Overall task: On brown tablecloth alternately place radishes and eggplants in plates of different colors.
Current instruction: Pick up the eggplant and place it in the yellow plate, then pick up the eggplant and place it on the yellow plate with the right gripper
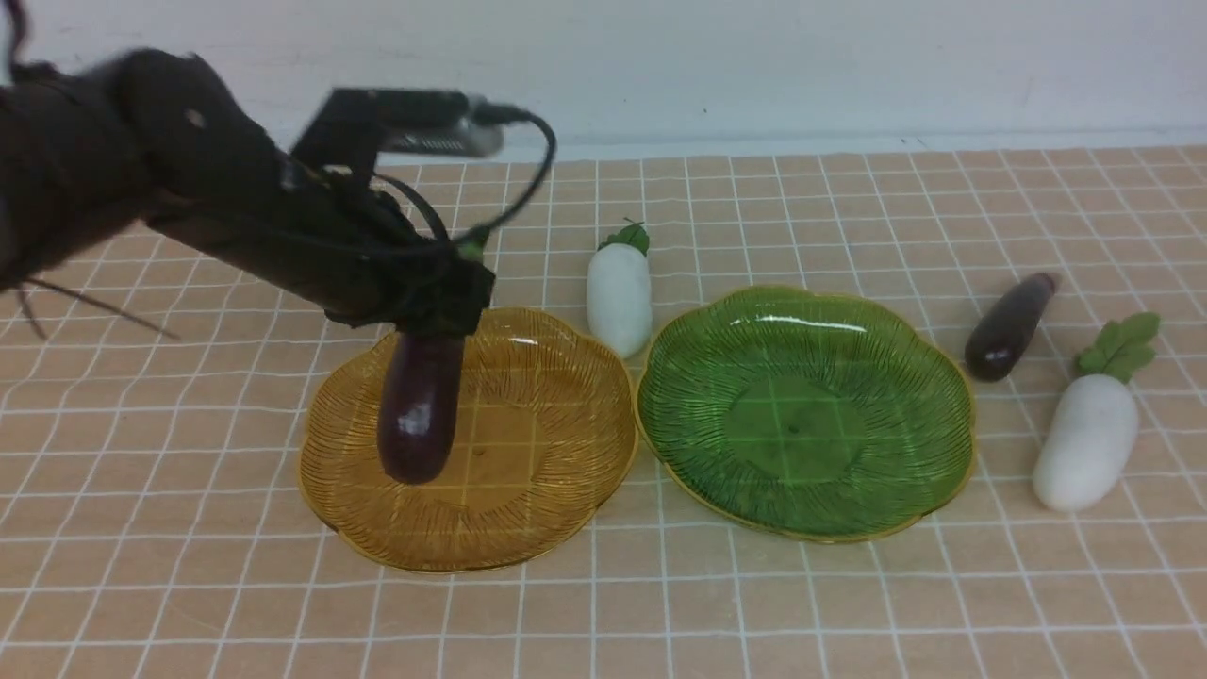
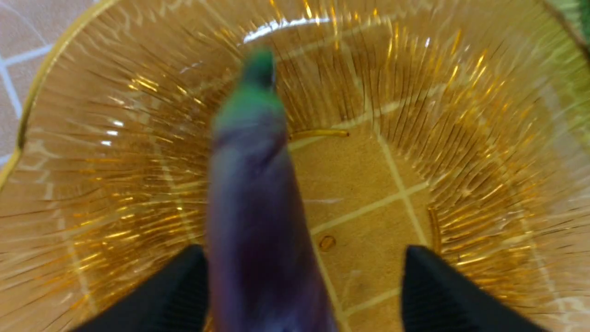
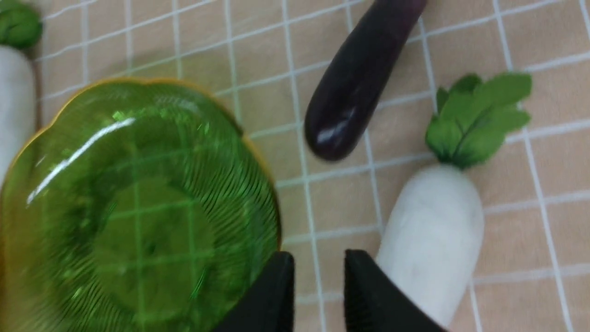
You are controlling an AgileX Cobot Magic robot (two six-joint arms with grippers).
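On the brown tablecloth lie an amber plate and a green plate, side by side. My left gripper hovers over the amber plate, open wide. A dark purple eggplant hangs tip-down below it, blurred in the left wrist view, against one finger and apart from the other. My right gripper is out of the front view; its fingers stand a narrow gap apart, holding nothing, above the cloth between the green plate and a white radish.
A second radish lies behind the gap between the plates. A second eggplant rests right of the green plate, next to the right radish. A white wall bounds the far side.
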